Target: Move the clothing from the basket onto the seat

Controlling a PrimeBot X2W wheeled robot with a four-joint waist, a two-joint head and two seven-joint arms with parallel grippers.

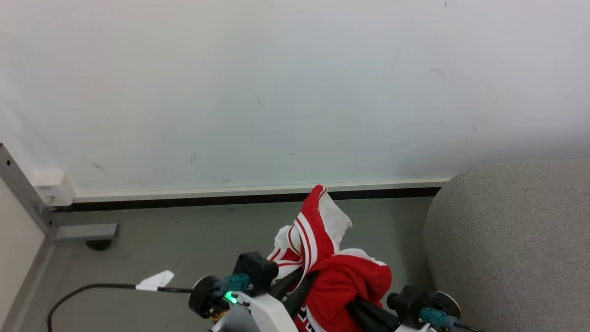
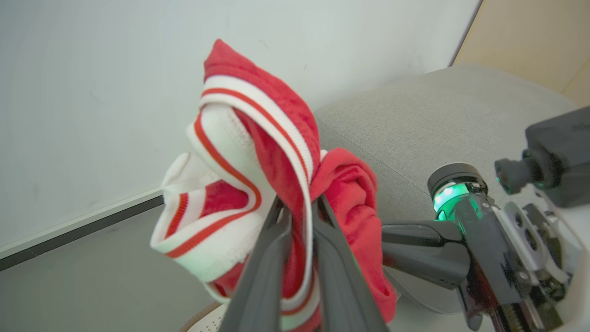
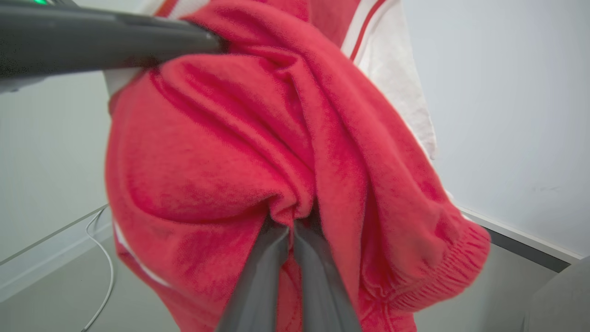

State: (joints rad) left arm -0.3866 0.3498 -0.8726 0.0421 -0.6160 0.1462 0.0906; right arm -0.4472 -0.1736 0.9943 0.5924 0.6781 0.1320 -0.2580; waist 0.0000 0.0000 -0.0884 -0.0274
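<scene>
The red jersey (image 1: 343,276), bunched up with its white-and-red striped trim on top, hangs in the air between both grippers at the bottom centre of the head view. My left gripper (image 1: 302,281) is shut on the striped trim (image 2: 258,120), its own fingertips (image 2: 299,205) pinching the cloth. My right gripper (image 1: 364,308) is shut on a fold of plain red fabric (image 3: 230,152), with its tips (image 3: 292,223) buried in it. The light-grey seat (image 1: 516,240) stands just to the right, apart from the jersey. A sliver of the basket's brown rim (image 2: 199,317) peeks in below.
A pale wall with a white baseboard (image 1: 258,190) runs behind. Grey floor (image 1: 184,240) lies below. A grey metal frame foot (image 1: 87,232) and a wall box (image 1: 53,186) sit at the left. A black cable (image 1: 92,288) with a white tag crosses the floor.
</scene>
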